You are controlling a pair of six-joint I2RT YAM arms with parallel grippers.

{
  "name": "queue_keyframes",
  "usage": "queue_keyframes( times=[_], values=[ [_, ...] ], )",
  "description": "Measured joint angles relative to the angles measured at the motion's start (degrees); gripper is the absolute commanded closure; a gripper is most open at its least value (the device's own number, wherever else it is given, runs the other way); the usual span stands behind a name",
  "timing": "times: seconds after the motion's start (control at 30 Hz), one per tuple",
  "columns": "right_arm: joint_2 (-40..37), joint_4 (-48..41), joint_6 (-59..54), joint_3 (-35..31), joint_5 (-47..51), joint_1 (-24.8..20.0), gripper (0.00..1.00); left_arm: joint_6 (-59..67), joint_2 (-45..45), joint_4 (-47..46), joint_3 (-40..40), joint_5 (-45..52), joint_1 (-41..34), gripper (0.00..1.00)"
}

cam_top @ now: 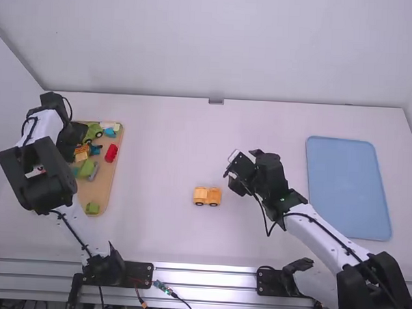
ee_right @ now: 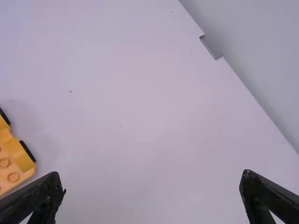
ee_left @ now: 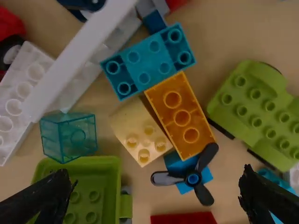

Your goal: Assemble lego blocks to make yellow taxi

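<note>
Watching the yellow car base (cam_top: 207, 195) lie left-to-right mid-table, I have my right gripper (cam_top: 235, 179) near its right end, left gripper (cam_top: 75, 139) over the crowded tray (cam_top: 107, 184) — both spread wide, empty.

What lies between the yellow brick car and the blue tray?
The right arm's black wrist is between the yellow brick car and the blue tray, as the high view shows.

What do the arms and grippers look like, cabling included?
The left arm and right arm match: white links, chunky black joints, thin black cables along the outside. Left gripper and right gripper are black, each with two tapering fingers.
</note>
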Motion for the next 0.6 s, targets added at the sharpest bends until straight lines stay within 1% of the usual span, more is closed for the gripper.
queue_keyframes(
  times=[0.1, 0.13, 0.17, 0.27, 0.4, 0.43, 0.47, 0.5, 0.6],
  values=[
    [0.0, -0.48, 0.0, 0.02, 0.02, 0.0, 0.01, -2.08, 0.0, 2.05, -2.29, 0.15, 0.0, 0.12],
    [0.0, -0.46, -0.02, 0.0, 0.04, 0.0, 0.01, -3.26, 0.0, 2.56, -3.48, 0.13, 0.0, 0.18],
    [0.0, -0.42, -0.02, 0.02, 0.09, 0.0, 0.01, -4.31, 0.0, 2.82, -4.33, 0.07, 0.0, 0.22],
    [0.0, -0.44, -0.04, 0.02, 0.04, 0.0, 0.01, -7.21, 0.0, 3.41, -6.56, -0.39, -0.02, 0.24],
    [0.0, -0.44, -0.02, 0.02, 0.07, 0.0, 0.01, -8.76, 0.0, 3.52, -7.39, -0.72, -0.02, 0.24],
    [0.0, -0.46, -0.02, 0.0, 0.07, 0.0, 0.01, -9.31, 0.0, 3.58, -7.39, -0.81, 0.0, 0.29],
    [-0.02, -0.46, -0.04, 0.02, 0.07, 0.0, 0.01, -9.35, 0.02, 3.61, -7.39, -0.85, 0.0, 0.29],
    [0.0, -0.48, -0.02, 0.02, 0.07, 0.0, 0.01, -9.6, 0.0, 3.74, -7.39, -0.96, 0.0, 0.34],
    [0.0, -0.59, -0.02, 0.0, 0.2, 0.02, 0.0, -10.16, 0.0, 4.35, -7.39, -1.25, 0.0, 0.37]
  ],
)
